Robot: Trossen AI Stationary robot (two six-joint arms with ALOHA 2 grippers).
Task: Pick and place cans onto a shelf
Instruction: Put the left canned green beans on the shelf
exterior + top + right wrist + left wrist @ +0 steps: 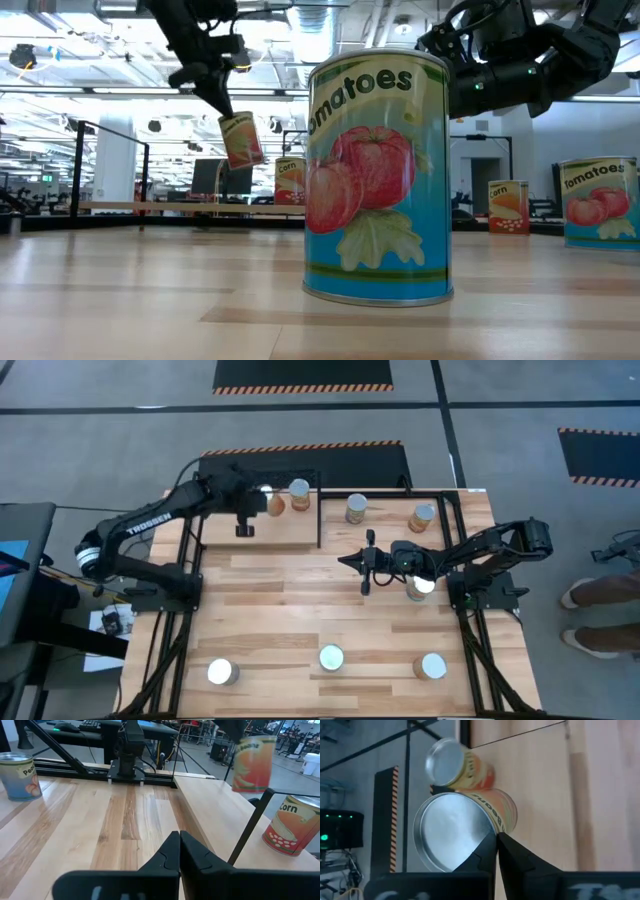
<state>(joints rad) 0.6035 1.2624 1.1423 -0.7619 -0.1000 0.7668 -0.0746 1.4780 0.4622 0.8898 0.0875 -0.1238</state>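
Note:
My left gripper (262,500) is over the wooden shelf (225,532) at the table's far left, shut on an orange-labelled can (240,140). The can also shows in the right wrist view (255,762), above the shelf. A corn can (299,493) stands upright on the shelf just beyond it and shows in the left wrist view (457,765). My right gripper (350,560) is shut and empty above the table's middle, pointing toward the left edge. Another can (420,585) stands under the right arm. My left gripper holds the can at the rim of its silver top (487,837), the two fingers (512,852) nearly closed together there. The fingers come slanting down from above. The can hangs tilted below them (240,140), lifted clear of the shelf.
Two cans (356,508) (422,517) stand at the far right inside the black frame (320,520). Three cans (222,672) (331,657) (432,666) stand along the near edge; the middle one fills the low view (378,175). A person's shoes (600,592) show right of the table.

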